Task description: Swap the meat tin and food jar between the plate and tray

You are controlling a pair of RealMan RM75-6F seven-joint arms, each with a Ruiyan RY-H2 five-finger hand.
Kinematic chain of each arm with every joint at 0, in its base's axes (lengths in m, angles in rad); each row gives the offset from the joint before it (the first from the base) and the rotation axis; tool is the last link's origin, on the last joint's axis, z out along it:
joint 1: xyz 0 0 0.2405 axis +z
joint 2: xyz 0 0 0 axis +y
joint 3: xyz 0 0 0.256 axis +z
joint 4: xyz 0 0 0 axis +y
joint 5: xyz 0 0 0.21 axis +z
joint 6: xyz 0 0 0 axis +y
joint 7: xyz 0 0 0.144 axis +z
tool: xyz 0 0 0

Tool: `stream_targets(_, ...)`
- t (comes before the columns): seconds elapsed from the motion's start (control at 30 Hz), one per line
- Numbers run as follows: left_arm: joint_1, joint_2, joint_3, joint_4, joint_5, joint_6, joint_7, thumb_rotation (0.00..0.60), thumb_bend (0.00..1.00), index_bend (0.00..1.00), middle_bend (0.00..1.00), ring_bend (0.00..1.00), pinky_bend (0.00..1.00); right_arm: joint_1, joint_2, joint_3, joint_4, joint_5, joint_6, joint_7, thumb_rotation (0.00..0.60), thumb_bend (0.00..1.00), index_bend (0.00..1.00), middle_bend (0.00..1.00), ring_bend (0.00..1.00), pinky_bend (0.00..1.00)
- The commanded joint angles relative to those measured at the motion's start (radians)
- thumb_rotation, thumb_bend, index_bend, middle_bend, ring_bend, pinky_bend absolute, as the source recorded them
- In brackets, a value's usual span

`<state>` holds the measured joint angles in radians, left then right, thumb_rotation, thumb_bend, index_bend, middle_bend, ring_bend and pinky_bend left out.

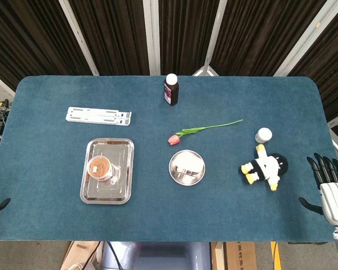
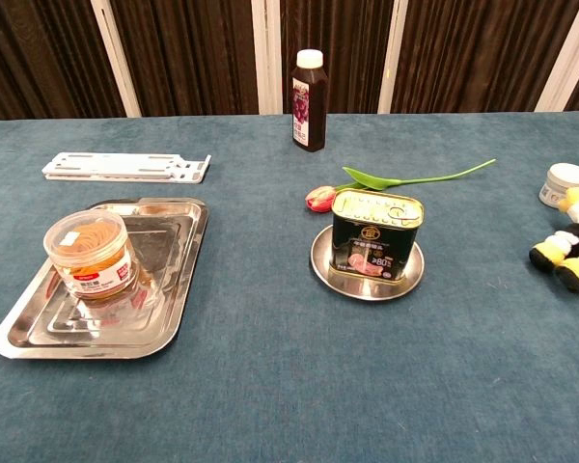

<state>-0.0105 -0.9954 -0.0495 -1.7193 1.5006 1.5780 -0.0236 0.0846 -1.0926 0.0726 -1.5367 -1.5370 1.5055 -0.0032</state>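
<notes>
The food jar (image 1: 101, 167) (image 2: 89, 254), clear with an orange-tinted lid, stands upright in the steel tray (image 1: 110, 194) (image 2: 169, 289) at the left. The meat tin (image 1: 187, 166) (image 2: 376, 236), dark with a pink meat picture, stands on the small round plate (image 1: 172, 169) (image 2: 320, 262) at the table's middle. My right hand (image 1: 329, 183) hovers at the right table edge, fingers spread, holding nothing. Only two dark tips of my left hand (image 1: 0, 205) show at the left edge, apart from each other and far from the tray. Neither hand appears in the chest view.
A dark bottle (image 1: 170, 90) (image 2: 309, 101) stands at the back centre. A tulip (image 1: 203, 130) lies just behind the plate. A white rack (image 1: 98, 116) lies behind the tray. A plush toy (image 1: 266, 167) and a small white jar (image 1: 263, 135) sit near my right hand.
</notes>
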Motion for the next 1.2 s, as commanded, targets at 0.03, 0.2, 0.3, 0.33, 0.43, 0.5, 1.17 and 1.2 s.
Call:
stream_targets(0.03,-0.002,0.001,0.0,-0.001,-0.001,-0.004,0.0,0.6,0.16,0.18,0.0,0.0,0.0,0.001,0.002,-0.002,-0.008,0.002,-0.005,-0.004,0.6,0.0,0.0,0.0,0.0,0.0)
stream_targets(0.2,0.002,0.002,0.007,-0.004,0.018,0.005,0.001,0.6,0.16,0.18,0.0,0.0,0.0,-0.004,0.008,-0.009,-0.026,-0.007,0.001,-0.011,0.6,0.0,0.0,0.0,0.0,0.0)
stream_targets(0.3,0.005,0.001,0.009,-0.004,0.021,0.009,-0.001,0.6,0.16,0.18,0.0,0.0,0.0,-0.009,0.014,-0.015,-0.035,-0.014,0.006,-0.012,0.6,0.0,0.0,0.0,0.0,0.0)
stream_targets(0.33,0.006,0.002,0.01,-0.006,0.022,0.009,-0.001,0.6,0.16,0.18,0.0,0.0,0.0,-0.01,0.015,-0.014,-0.039,-0.015,0.009,-0.008,0.6,0.0,0.0,0.0,0.0,0.0)
stream_targets(0.43,0.005,0.001,0.01,-0.003,0.024,0.01,-0.002,0.6,0.16,0.18,0.0,0.0,0.0,-0.011,0.02,-0.013,-0.047,-0.012,0.01,0.005,0.6,0.0,0.0,0.0,0.0,0.0)
stream_targets(0.5,0.004,0.0,0.008,-0.001,0.017,0.004,0.001,0.6,0.16,0.18,0.0,0.0,0.0,-0.011,0.021,-0.011,-0.05,-0.002,0.005,0.01,0.6,0.0,0.0,0.0,0.0,0.0)
stream_targets(1.17,-0.014,-0.025,0.003,-0.017,-0.007,-0.032,0.054,0.6,0.16,0.17,0.0,0.0,0.0,0.111,0.061,-0.005,-0.331,0.097,-0.255,-0.139,0.6,0.0,0.0,0.0,0.0,0.0)
stream_targets(1.2,-0.015,-0.027,0.002,-0.018,-0.008,-0.033,0.058,0.6,0.16,0.17,0.0,0.0,0.0,0.132,0.063,0.003,-0.355,0.114,-0.288,-0.131,0.6,0.0,0.0,0.0,0.0,0.0)
